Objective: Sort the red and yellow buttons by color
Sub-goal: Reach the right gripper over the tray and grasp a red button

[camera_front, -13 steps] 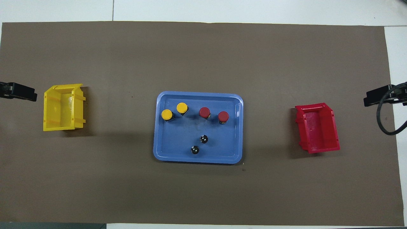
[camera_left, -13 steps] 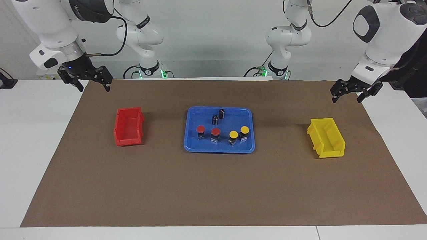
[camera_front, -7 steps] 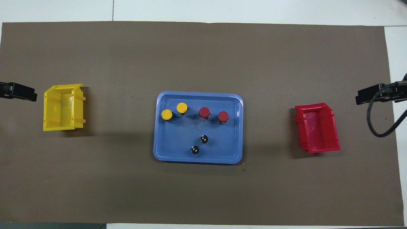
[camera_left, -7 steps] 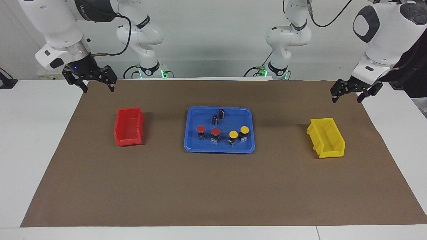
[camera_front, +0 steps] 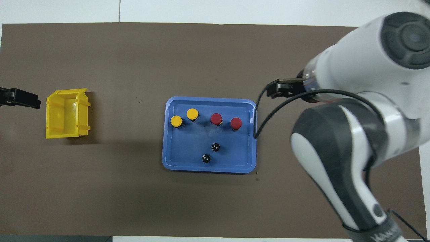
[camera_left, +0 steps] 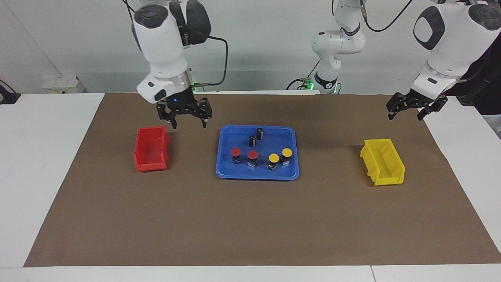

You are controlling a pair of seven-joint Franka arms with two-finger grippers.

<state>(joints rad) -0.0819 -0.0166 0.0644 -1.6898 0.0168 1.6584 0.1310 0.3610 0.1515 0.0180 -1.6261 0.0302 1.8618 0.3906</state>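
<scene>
Two red buttons [camera_left: 235, 152] [camera_left: 253, 154] and two yellow buttons [camera_left: 273, 158] [camera_left: 287, 152] stand in a row in the blue tray [camera_left: 256, 176], on the part farther from the robots. They also show in the overhead view, the red buttons [camera_front: 216, 118] [camera_front: 235, 123] beside the yellow buttons [camera_front: 176, 121] [camera_front: 192, 114]. My right gripper [camera_left: 188, 123] is open and empty, in the air over the mat between the red bin [camera_left: 150, 149] and the tray. My left gripper [camera_left: 406, 115] is open and empty, waiting over the mat's edge near the yellow bin [camera_left: 382, 161].
Two dark capless cylinders [camera_left: 253, 140] [camera_left: 260, 133] stand in the tray nearer to the robots. Both bins are empty. In the overhead view the right arm hides the red bin. The yellow bin [camera_front: 67, 114] shows there. A brown mat [camera_left: 250, 219] covers the table.
My right arm has swung from the table's end, past the red bin, toward the blue tray, with its gripper still open. The left arm has hardly moved. The buttons have not moved.
</scene>
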